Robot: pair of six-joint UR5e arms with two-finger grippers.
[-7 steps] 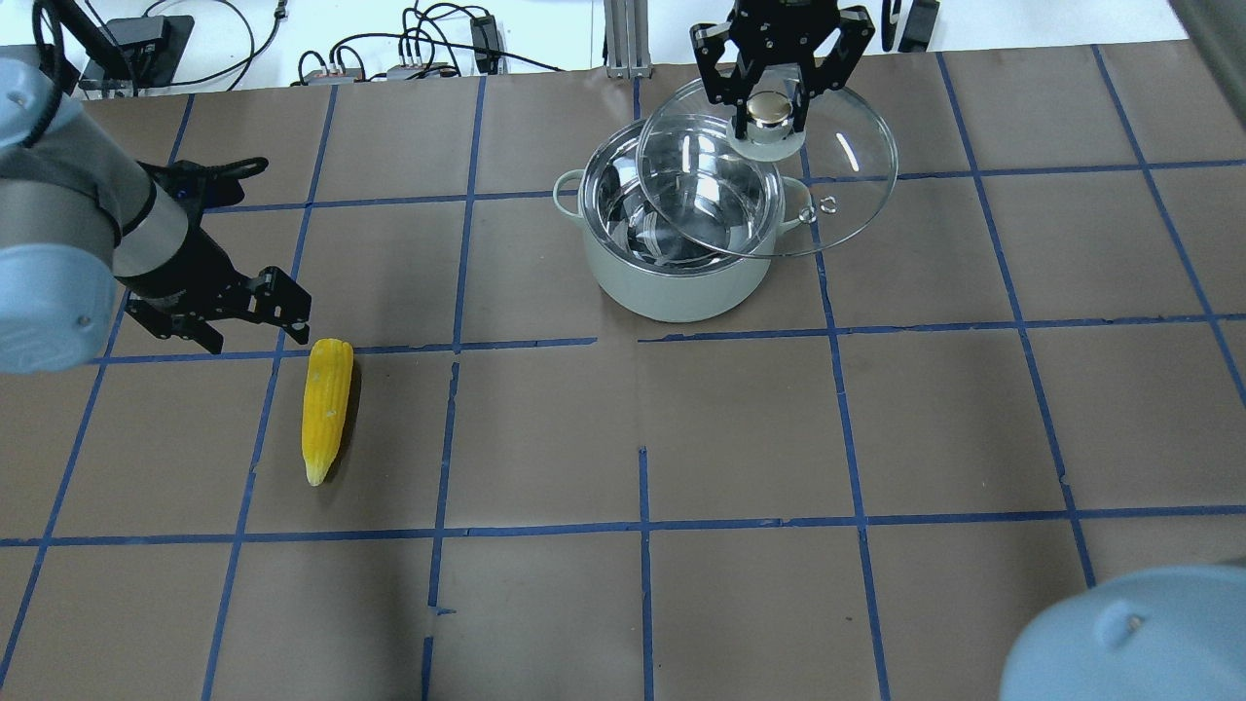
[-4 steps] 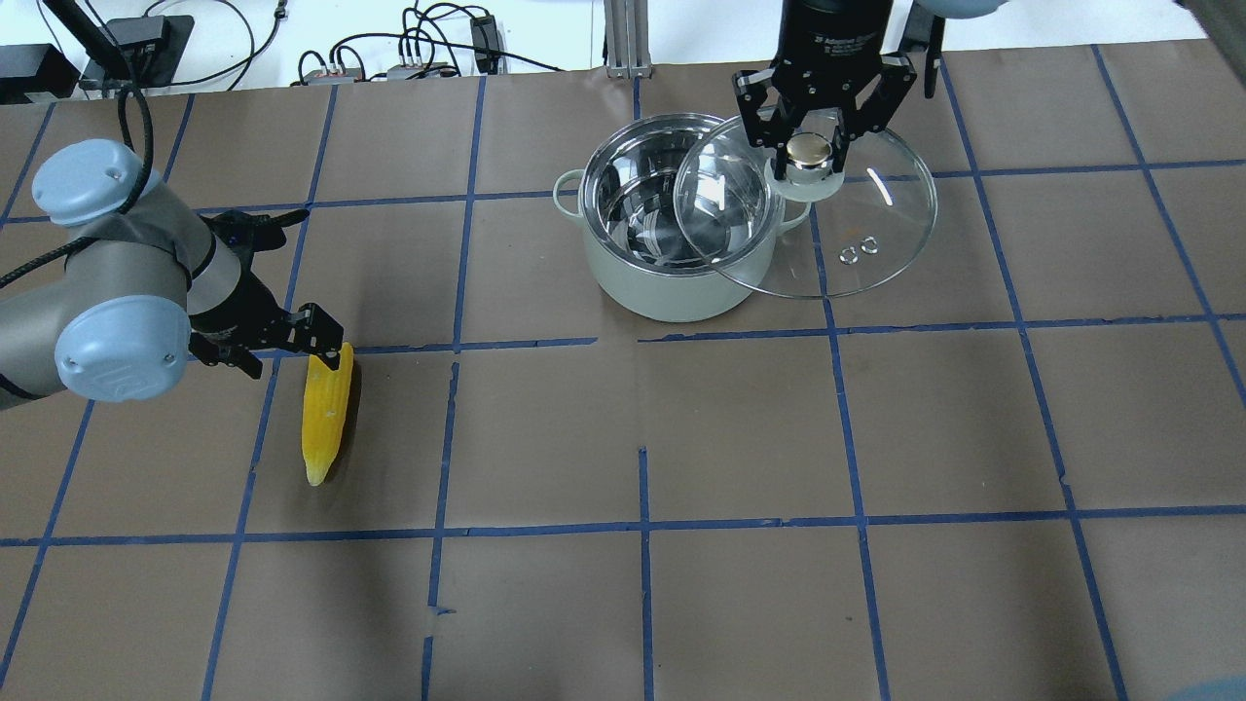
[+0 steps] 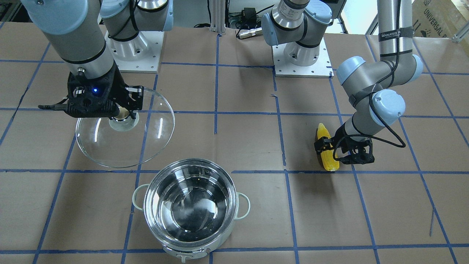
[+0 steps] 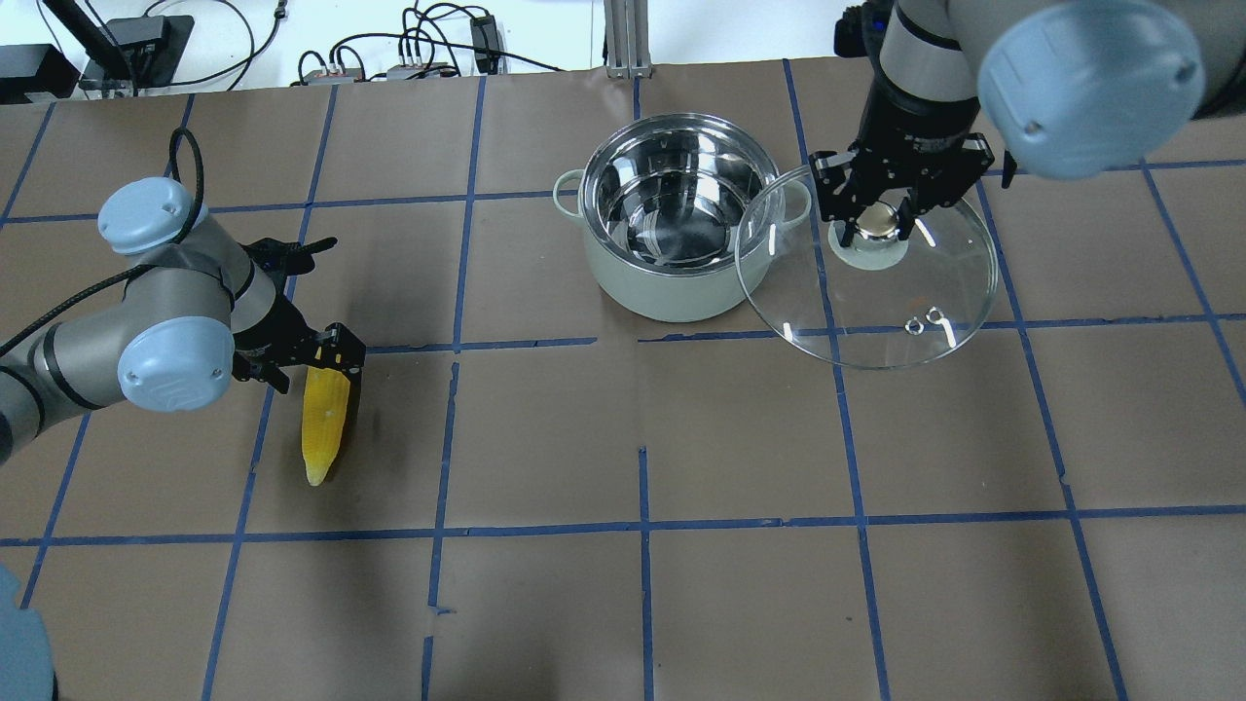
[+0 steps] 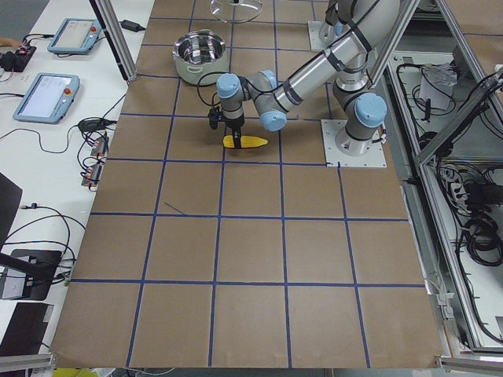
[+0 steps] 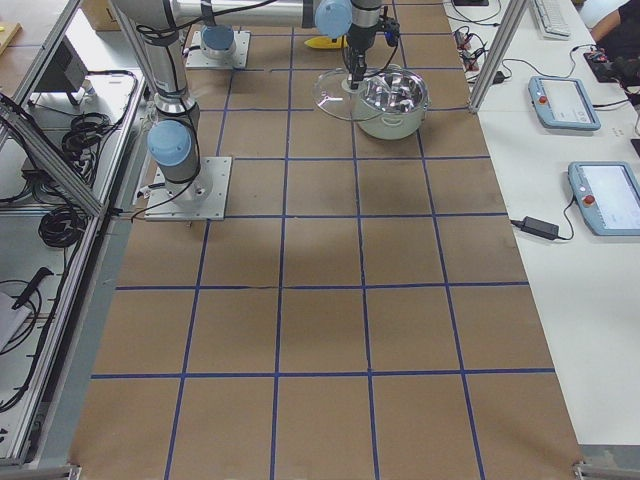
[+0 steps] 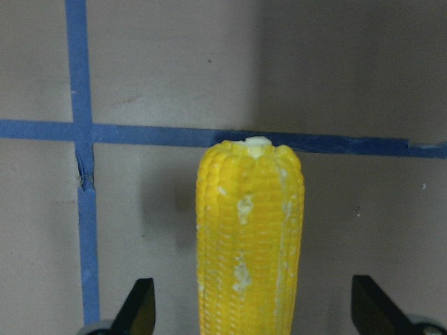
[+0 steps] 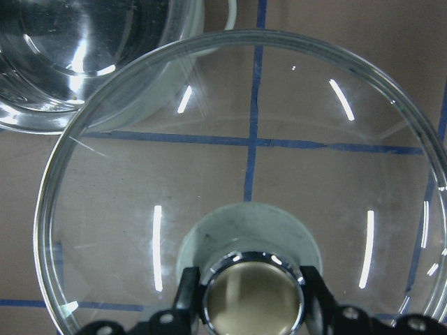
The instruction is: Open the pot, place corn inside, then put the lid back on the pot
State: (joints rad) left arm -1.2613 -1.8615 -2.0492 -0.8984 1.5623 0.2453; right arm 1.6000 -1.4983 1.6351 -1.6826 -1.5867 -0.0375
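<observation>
You have the pot (image 4: 672, 292) standing open on the table (image 4: 584, 584), its shiny inside bare. The right hand (image 4: 879, 222) is clamped on the knob of the lid (image 4: 876, 302), which it holds just to the pot's right. In the overhead view the glass rim overlaps the pot's right side handle. The lid is held clear of the table. The corn (image 4: 324, 428) lies flat on the table well to the pot's left and nearer the robot, its pointed tip turned away from the pot. The left hand (image 4: 311, 368) is down over the cob's blunt end. Its jaws are spread wide, one on each side, with a gap showing on both sides in the wrist view.
</observation>
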